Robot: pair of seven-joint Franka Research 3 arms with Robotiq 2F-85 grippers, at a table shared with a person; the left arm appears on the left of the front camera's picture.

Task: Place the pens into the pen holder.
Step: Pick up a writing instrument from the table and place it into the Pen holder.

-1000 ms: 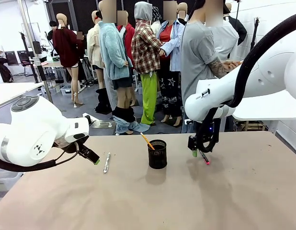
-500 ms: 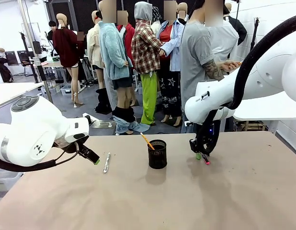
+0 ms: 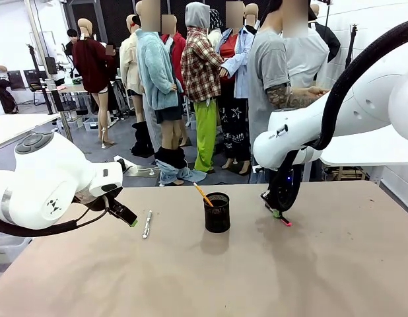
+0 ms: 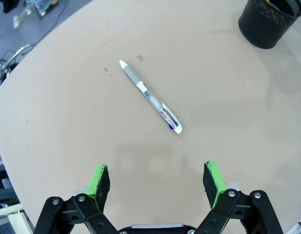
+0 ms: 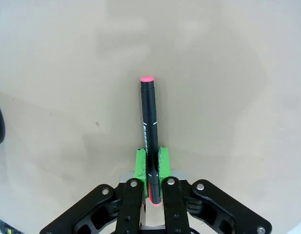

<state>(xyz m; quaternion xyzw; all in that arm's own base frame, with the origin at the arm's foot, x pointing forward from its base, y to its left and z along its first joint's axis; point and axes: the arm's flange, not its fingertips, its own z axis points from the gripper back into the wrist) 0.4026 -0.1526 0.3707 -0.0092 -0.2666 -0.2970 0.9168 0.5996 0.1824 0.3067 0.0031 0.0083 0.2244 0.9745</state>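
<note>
A black mesh pen holder (image 3: pixel 217 212) stands mid-table with an orange pencil (image 3: pixel 203 194) leaning out of it; its rim (image 4: pixel 270 22) also shows at the top right of the left wrist view. A white and silver pen (image 3: pixel 147 224) (image 4: pixel 150 96) lies flat on the table. My left gripper (image 4: pixel 157 179) hangs open above and short of it, near the table's left side (image 3: pixel 128 218). My right gripper (image 5: pixel 149 158) (image 3: pixel 276 211) is shut on a dark pen with a pink end (image 5: pixel 148 122) (image 3: pixel 282 218), held low to the right of the holder.
A brown table (image 3: pixel 224 277) spreads wide around the holder. A person (image 3: pixel 283 86) in a grey shirt stands at the far side behind my right arm. A second table edge (image 3: pixel 12 125) shows at far left.
My right gripper has lowered slightly and tilted, with the dark pen now lying closer to the table surface. The person's forearm has shifted. My left arm and the white pen have not moved.
</note>
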